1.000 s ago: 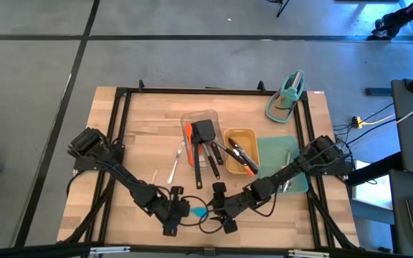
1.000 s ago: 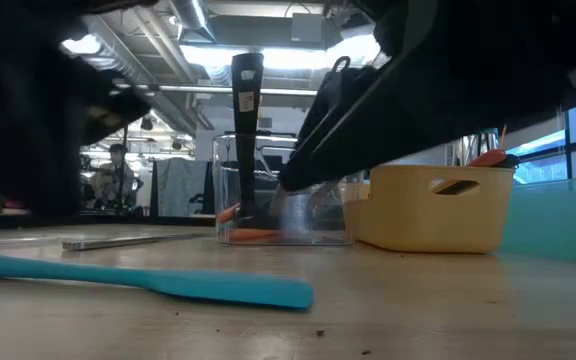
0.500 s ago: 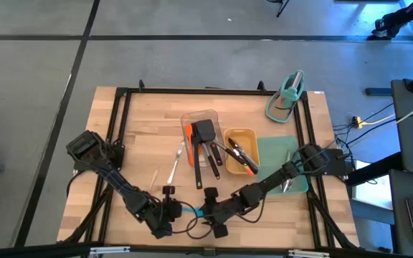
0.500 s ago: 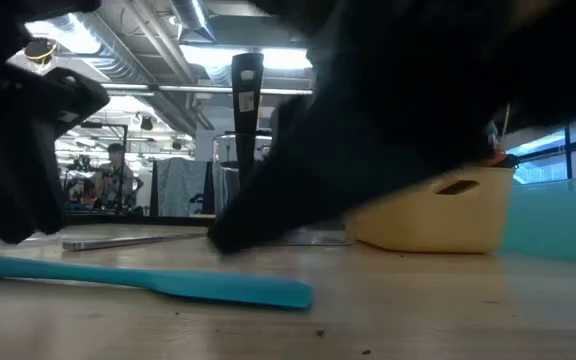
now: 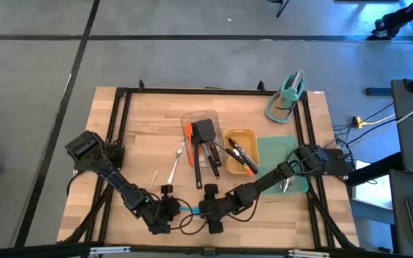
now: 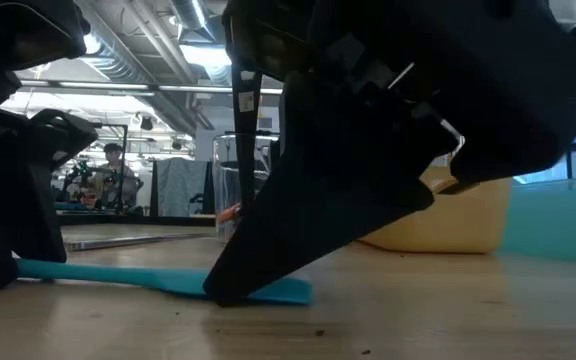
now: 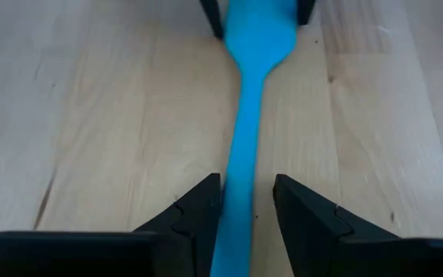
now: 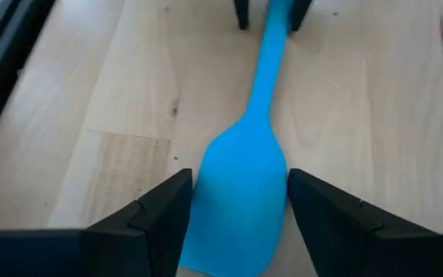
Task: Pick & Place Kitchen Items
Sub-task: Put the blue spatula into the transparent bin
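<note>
- The left hand (image 7: 246, 219) sits low at the desk's (image 5: 138, 136) near edge, its two fingers set narrowly apart astride the handle of the blue spatula (image 7: 252, 100); they flank it closely, and I cannot tell whether they grip it.
- The right hand (image 8: 239, 211) faces it from the other end, its fingers spread wider on either side of the spatula's blade, which lies flat on the wood between them.
- In the high view the blue spatula (image 5: 191, 209) shows only as a short strip between the left hand (image 5: 169, 211) and the right hand (image 5: 205, 210), near the front edge of the desk.
- Farther in from the spatula, a clear tray (image 5: 201, 119) holds a black slotted turner (image 5: 203, 132) and an orange utensil (image 5: 189, 136).
- Just beside the clear tray, a yellow tray (image 5: 244, 136) holds black-handled tongs (image 5: 237, 152).
- A steel spoon (image 5: 176, 163) lies loose on the desk just beside the clear tray, on the left arm's side.
- Progress, as I judge it: several items are already binned; the blue spatula and the loose spoon are not yet placed.
- A teal stand (image 5: 287, 97) sits at the far corner, well apart.
</note>
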Tool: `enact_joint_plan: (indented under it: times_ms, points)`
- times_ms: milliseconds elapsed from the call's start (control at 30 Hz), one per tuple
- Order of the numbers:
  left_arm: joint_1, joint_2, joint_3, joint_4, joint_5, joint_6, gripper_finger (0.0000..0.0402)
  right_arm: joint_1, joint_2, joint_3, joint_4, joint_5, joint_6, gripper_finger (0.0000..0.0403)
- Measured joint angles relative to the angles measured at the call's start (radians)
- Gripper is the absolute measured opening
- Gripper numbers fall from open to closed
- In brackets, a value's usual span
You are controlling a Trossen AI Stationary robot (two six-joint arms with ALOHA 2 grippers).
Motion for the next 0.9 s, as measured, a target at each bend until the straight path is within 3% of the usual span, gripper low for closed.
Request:
enact_joint_plan:
  times_ms: [333,900]
  points:
    - [0.015,0.001,0.000,0.008,-0.004,0.033,0.0125,-0.010,0.003,0.002,-0.047,-0.022,0.015,0.0136]
    - [0.056,0.000,0.001,0.003,0.040,0.057,0.0126,-0.009,0.000,0.000,-0.063,-0.022,0.016,0.0107]
